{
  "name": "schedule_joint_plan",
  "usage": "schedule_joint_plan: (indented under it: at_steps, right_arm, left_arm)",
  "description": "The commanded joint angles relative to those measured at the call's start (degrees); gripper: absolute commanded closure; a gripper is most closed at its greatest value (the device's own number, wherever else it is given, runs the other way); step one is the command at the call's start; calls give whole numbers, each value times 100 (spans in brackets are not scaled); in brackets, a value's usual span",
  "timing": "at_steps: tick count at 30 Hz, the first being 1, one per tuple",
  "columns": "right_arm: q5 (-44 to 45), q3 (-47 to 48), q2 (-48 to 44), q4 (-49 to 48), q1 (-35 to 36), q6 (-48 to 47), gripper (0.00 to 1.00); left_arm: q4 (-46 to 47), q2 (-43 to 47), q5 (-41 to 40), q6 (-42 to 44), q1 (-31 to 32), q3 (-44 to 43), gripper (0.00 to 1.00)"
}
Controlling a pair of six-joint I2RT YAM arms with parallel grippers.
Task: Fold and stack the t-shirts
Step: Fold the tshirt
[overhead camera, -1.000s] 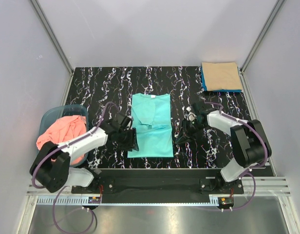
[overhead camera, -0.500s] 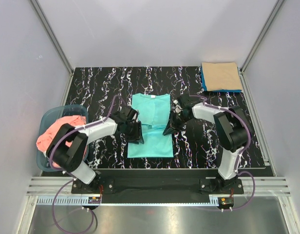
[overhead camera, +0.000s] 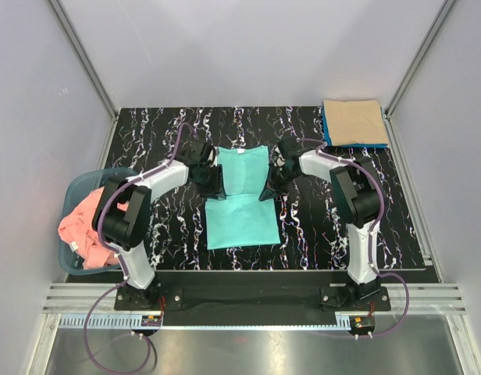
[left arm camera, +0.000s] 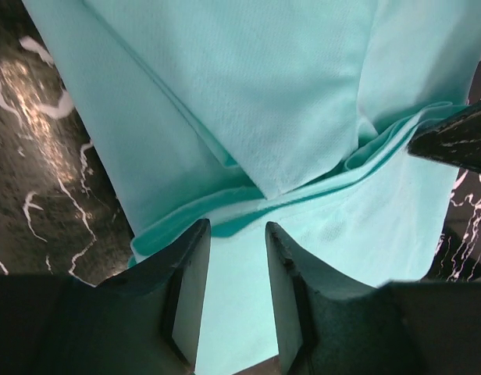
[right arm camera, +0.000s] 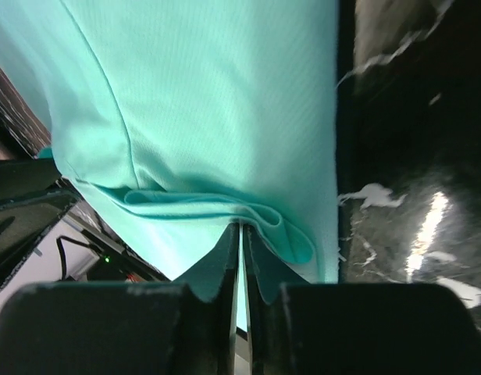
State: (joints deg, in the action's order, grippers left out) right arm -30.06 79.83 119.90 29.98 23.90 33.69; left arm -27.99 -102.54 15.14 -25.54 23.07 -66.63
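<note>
Lower centre of the overhead view: turquoise-green t-shirt [overhead camera: 240, 223] lies on the black marbled table [overhead camera: 326, 234] between the 2 arms. Its near part is flat and wider, its far part narrower, with a crosswise fold ridge where the 2 parts meet. Left gripper [overhead camera: 211, 180] sits at the shirt's left edge on that ridge; right gripper [overhead camera: 269, 187] sits opposite at the right edge. Left wrist view: the 2 fingers [left arm camera: 190, 297] stand partly apart, the bunched fold edge runs across their tips, and cloth shows in the gap. Cannot tell whether that cloth is pinched or only straddled. Right wrist view: fingers [right arm camera: 211, 273] pressed nearly together with only a thin slit between, clenched on a small roll of the turquoise cloth at the tips. Middle left of frame: blue-grey basket [overhead camera: 78, 185] at the table's left edge, salmon pink t-shirt [overhead camera: 88, 226] crumpled inside it. Upper right of frame, far corner of the table: tan-beige t-shirt [overhead camera: 354, 121] folded square, lying on top of a blue t-shirt [overhead camera: 326, 129], of which only a strip shows along the left and near edges. This stack is well apart from the turquoise-green t-shirt.
</note>
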Motion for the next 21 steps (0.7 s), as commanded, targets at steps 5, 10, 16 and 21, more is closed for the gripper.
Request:
schedule_joint_plan:
  at_steps: [5,10,16,21]
  right_arm:
    - [405,735,87,711,-263,-284,88]
    - [107,657,-282,729,-193,-267,83]
    - [-649,551,-221,167,185,58,79]
    - [-1027,638,51,-150,255,305,80]
  left_arm:
    - [-409,111,-309,366,-57,-623,61]
    - [-436,769,-266,182,-57,-387,61]
    - [-278,1175,-221,58,-83,273,69]
    - [-102,1017,-204,40,-215,616,76]
